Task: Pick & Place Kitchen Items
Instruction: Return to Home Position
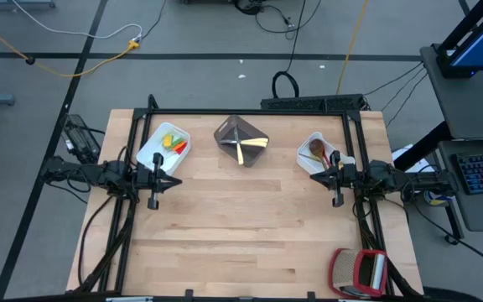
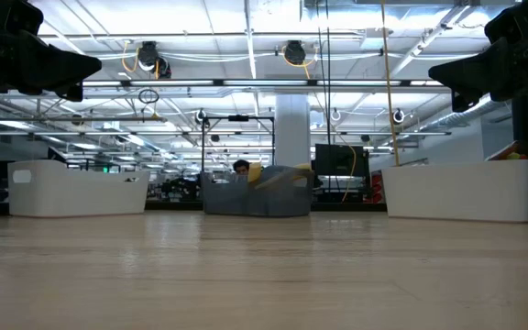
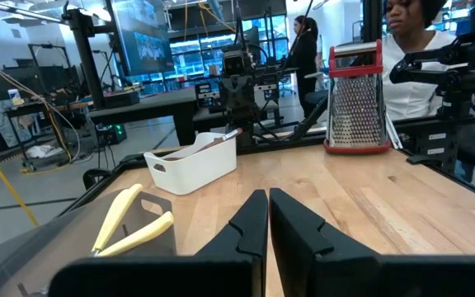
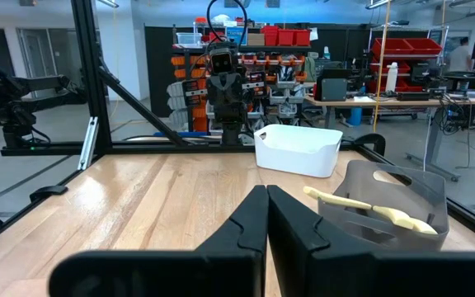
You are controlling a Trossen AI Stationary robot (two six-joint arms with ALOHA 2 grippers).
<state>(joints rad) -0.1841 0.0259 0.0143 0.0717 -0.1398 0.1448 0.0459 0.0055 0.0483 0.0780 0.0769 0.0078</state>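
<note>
Because every slim utensil I can find lies inside a bin, what matters is how close those bins sit to my fingers; I judge the step in hand to be going home. My left gripper hangs over the left side of the pale wooden table, clenched on nothing. It points across the boards at my right gripper, which faces it from the right side, equally pinched together and empty.

Just beside my left gripper, toward the far edge, stands the left white rectangular plastic bin, holding the green, yellow, red and orange utensils. Just beside my right gripper, also on its far side, stands the right white rectangular plastic bin with the brown wooden spoon in it.

Between the two, at the far middle, the grey angular bin holds the pale-handled knives. Seen from my right wrist, their long axes run roughly across my line of reach, and neither arm is clearly nearer.

The bulky red-and-silver box grater stands at the near right corner, well apart from both grippers and closer to my right arm. Any retreat, I judge, should pull away from the bins' near walls rather than sweep over them.
</note>
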